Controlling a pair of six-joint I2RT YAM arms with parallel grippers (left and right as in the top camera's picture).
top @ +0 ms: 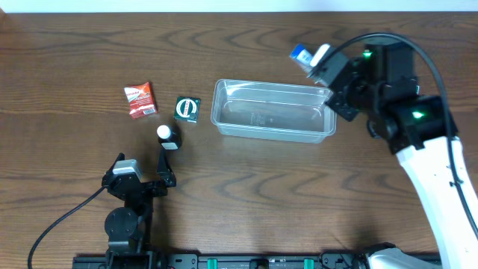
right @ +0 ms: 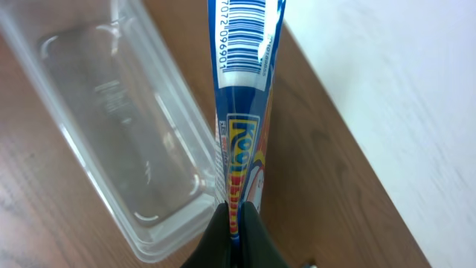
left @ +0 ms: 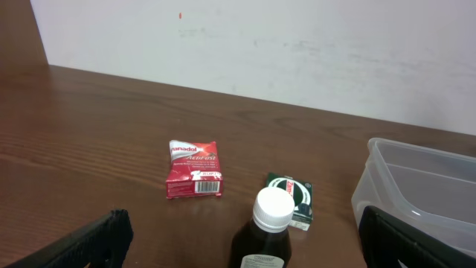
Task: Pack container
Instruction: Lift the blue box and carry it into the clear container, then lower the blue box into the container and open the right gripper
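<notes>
The clear container (top: 272, 110) lies empty mid-table, also seen in part as the container (left: 428, 186) and the container (right: 111, 112). My right gripper (top: 320, 63) is shut on a flat blue packet (right: 242, 97), pinched edge-on between its fingers (right: 253, 227) above the container's far right corner; the blue packet (top: 302, 54) sticks out to the left. My left gripper (top: 142, 175) stands open near the table's front, a dark brown bottle with a white cap (left: 266, 234) just ahead between its fingers (left: 89, 242). The bottle (top: 169, 137) stands upright.
A red box (top: 140, 100) and a small dark green box (top: 187, 109) lie left of the container; the red box (left: 194, 169) and green box (left: 291, 199) sit beyond the bottle. A white wall (left: 297, 45) bounds the far table edge.
</notes>
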